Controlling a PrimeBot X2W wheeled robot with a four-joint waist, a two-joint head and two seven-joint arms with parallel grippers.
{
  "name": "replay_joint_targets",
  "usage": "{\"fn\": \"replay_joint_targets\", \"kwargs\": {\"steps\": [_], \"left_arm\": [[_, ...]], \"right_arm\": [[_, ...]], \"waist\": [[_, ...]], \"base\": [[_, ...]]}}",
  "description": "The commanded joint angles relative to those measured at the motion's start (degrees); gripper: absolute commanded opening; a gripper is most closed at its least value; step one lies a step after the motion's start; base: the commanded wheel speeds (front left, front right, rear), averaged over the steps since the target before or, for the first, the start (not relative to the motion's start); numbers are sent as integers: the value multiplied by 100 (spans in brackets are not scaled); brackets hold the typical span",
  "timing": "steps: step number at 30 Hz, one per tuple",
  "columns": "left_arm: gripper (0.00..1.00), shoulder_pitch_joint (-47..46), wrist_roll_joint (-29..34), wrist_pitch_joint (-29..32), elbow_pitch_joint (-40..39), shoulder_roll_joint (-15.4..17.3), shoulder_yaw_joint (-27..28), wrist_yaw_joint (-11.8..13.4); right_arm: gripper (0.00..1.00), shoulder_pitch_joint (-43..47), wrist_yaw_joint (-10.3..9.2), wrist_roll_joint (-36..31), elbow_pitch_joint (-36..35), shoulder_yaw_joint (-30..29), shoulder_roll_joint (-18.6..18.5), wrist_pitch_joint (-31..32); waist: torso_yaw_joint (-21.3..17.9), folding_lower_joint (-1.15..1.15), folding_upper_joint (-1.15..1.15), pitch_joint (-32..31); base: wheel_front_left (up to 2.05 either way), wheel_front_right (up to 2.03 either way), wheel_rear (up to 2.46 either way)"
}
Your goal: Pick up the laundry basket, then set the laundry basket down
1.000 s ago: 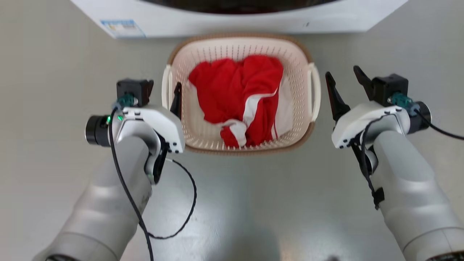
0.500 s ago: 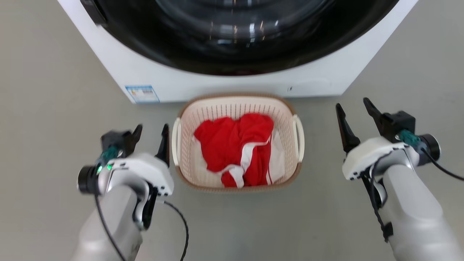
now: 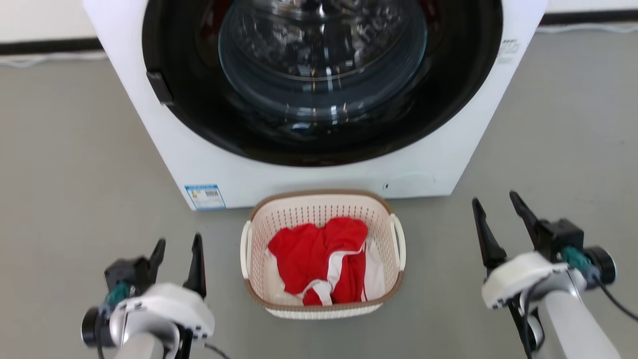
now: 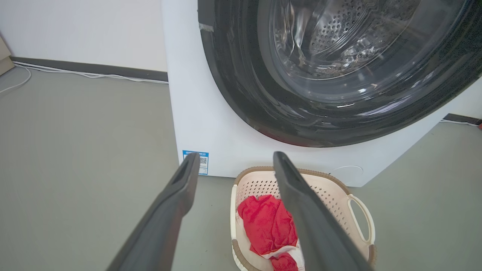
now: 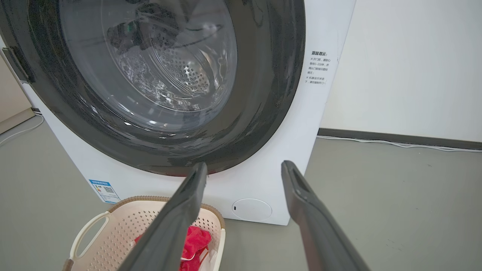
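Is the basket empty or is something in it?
Not empty. The basket holds crumpled red and white clothing.

laundry room: front-loading washer (image 3: 319,99) on grey floor (image 3: 75,149).

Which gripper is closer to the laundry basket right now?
Left. The left gripper hangs beside the laundry basket on its left; the right gripper stands farther off its right.
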Motion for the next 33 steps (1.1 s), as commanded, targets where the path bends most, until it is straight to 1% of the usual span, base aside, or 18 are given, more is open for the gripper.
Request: {"fn": "replay_joint_targets", "kwargs": {"steps": [1,8,15,25,26,27,30,33], "left_arm": [[100,28,70,-36,-193,95,237,-76],[100,662,284,-36,-551,18,547,-216],[100,1087,395,-36,-700,-109,772,-304],[100,1265,499,-36,-829,-249,1018,-310],[100,1268,521,-36,-868,-245,1081,-276],[0,1376,467,-1,-704,-341,883,-267],[0,1462,442,12,-523,-368,891,-270],[0,1428,277,81,-527,-374,933,-290]], "right_arm": [[100,95,28,50,-219,79,-39,-56],[100,684,28,-5,-666,-16,-25,-56],[100,1133,28,-79,-838,-143,-18,-56],[100,1327,28,-131,-906,-261,119,-56],[100,1327,28,-120,-925,-264,127,-56],[0,1422,0,-86,-739,-365,179,1],[0,1471,0,-66,-570,-360,228,25],[0,1428,1,130,-562,-413,232,111]], "waist": [[-14,0,0,-168],[-30,0,0,-500],[6,0,0,-777],[60,0,0,-874],[68,0,0,-879],[67,0,0,-880],[68,0,0,-881],[72,2,0,-881]], "base": [[0,0,0],[0,0,0],[0,0,0],[0,0,0],[0,0,0],[0,0,0],[0,0,0],[0,0,0]]}}
